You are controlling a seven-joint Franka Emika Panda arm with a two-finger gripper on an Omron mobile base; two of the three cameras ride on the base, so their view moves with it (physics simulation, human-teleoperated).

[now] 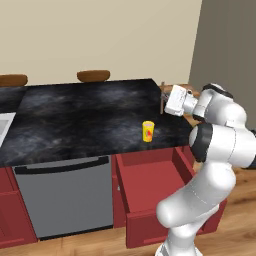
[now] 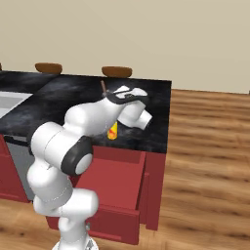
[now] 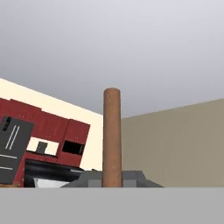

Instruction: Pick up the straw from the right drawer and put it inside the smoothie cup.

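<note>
So the gripper [image 1: 163,101] is up over the right end of the black counter [image 1: 80,117], jaws clamped together on the straw [image 3: 112,138]. In the hand view the straw sticks straight out from between the fingertips [image 3: 89,178] as a brown rod, with nothing in front of it but ceiling, wall and some red cabinets [image 3: 52,127] far off, so plenty of free air out there. From the right base view a bit of straw pokes up past the wrist, tilted a little. The yellow cup [image 1: 148,131] stands upright on the counter, below the jaws and off to one side, near the counter's front edge, with bare black surface all round it and nothing crowding its rim. It isn't touching the gripper or the straw. The red drawer [image 1: 155,182] is pulled out well below the jaws, right under that front edge, and its walls sit close to the arm's lower links. Left of it is the grey dishwasher front [image 1: 65,197] with its bar handle. Two brown bar stools stand just beyond the counter's back edge, well apart from the cup and the jaws. Beyond the counter's right edge it's just wood floor [image 2: 210,161].
</note>
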